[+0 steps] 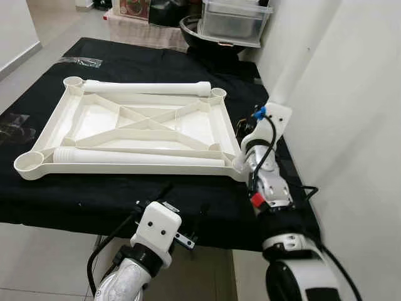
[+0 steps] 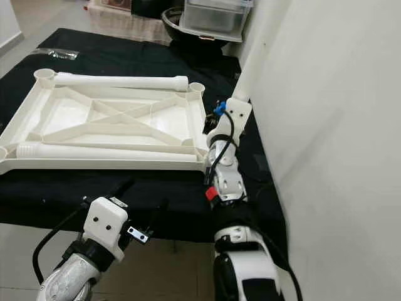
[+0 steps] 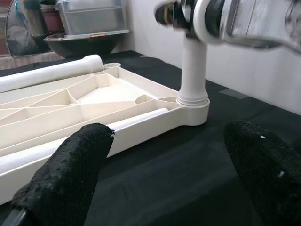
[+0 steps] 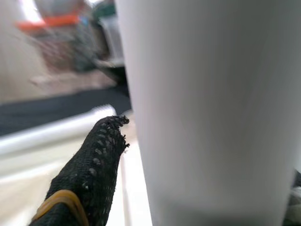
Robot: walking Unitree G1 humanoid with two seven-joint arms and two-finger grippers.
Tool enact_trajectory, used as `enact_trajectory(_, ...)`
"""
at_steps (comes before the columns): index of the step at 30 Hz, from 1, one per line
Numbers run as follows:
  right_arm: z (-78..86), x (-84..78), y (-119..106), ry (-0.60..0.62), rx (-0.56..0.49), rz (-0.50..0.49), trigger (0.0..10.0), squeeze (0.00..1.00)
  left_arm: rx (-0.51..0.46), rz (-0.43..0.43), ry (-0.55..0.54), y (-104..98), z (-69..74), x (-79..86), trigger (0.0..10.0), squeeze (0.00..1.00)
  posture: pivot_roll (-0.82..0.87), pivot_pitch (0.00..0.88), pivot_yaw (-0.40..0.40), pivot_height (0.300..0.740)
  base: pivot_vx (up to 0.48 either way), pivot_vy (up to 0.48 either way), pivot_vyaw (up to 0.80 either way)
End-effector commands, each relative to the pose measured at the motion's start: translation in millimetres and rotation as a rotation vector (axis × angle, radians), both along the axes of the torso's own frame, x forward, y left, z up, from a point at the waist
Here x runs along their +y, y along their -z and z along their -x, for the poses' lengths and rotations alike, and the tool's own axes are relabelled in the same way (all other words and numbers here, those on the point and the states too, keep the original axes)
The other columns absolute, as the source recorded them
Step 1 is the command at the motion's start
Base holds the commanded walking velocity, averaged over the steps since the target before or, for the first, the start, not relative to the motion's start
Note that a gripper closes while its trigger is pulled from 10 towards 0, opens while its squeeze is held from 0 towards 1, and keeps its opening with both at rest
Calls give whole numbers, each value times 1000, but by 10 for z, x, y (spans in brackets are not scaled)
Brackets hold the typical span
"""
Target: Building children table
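Black-clothed table (image 1: 113, 63), upturned white tabletop (image 1: 135, 122) lying flat on it.
Your right gripper (image 2: 216, 125) reaches up, clamped around upright leg (image 3: 194, 66) in the near-right corner socket; your left gripper (image 3: 164, 174) hovers low, fingers apart.

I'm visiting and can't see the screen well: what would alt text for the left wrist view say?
A white table leg stands upright in a corner socket of an upturned white tabletop on a black cloth, held low down by the right gripper. The left gripper hovers open in the foreground.
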State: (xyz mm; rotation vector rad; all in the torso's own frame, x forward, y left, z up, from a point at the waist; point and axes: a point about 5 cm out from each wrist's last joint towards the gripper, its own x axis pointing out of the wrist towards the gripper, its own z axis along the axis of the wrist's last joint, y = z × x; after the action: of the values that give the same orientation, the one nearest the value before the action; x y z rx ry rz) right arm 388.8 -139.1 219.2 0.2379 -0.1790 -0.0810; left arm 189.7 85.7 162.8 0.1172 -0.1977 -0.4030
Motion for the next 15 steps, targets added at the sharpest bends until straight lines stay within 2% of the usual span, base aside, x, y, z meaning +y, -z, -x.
enact_trajectory(1,-27,-12,-133,-192,-79,-19,10000,0,9,2,8,31,0,-28,10000,0,103,74,-154,740,0,0,0)
enact_trajectory(2,-5,16,-161,-423,-86,-8,10000,0,9,2,8,31,-3,-29,10000,0,101,74,-155,740,0,0,0)
enact_trajectory(3,-5,16,-161,-423,-86,-8,10000,0,9,2,8,31,-3,-29,10000,0,101,74,-155,740,0,0,0)
enact_trajectory(4,28,37,-170,-575,-86,-6,10000,0,9,2,9,31,-5,-29,10000,0,101,74,-155,740,0,0,0)
enact_trajectory(6,209,118,-131,-934,-72,56,10000,0,9,3,10,30,-6,-34,10000,0,104,77,-159,740,0,0,0)
enact_trajectory(7,209,118,-131,-934,-72,56,10000,0,9,3,10,30,-6,-34,10000,0,104,77,-159,740,0,0,0)
enact_trajectory(8,308,158,-95,-1079,-54,91,10000,0,9,3,10,29,-5,-34,10000,0,105,83,-157,740,0,0,0)
enact_trajectory(9,308,158,-95,-1079,-54,91,10000,0,9,3,10,29,-5,-34,10000,0,105,83,-157,740,0,0,0)
enact_trajectory(10,400,194,-49,-1206,-36,137,10000,0,8,3,9,27,-3,-35,10000,0,109,79,-160,740,0,0,0)
enact_trajectory(11,400,194,-49,-1206,-36,137,10000,0,8,3,9,27,-3,-35,10000,0,109,79,-160,740,0,0,0)
enact_trajectory(13,485,298,67,-1365,2,217,10000,0,8,4,6,23,1,-35,10000,0,107,86,-158,740,0,0,0)
enact_trajectory(15,491,359,130,-1416,28,246,10000,0,8,5,5,21,1,-37,10000,0,108,88,-158,740,0,0,0)
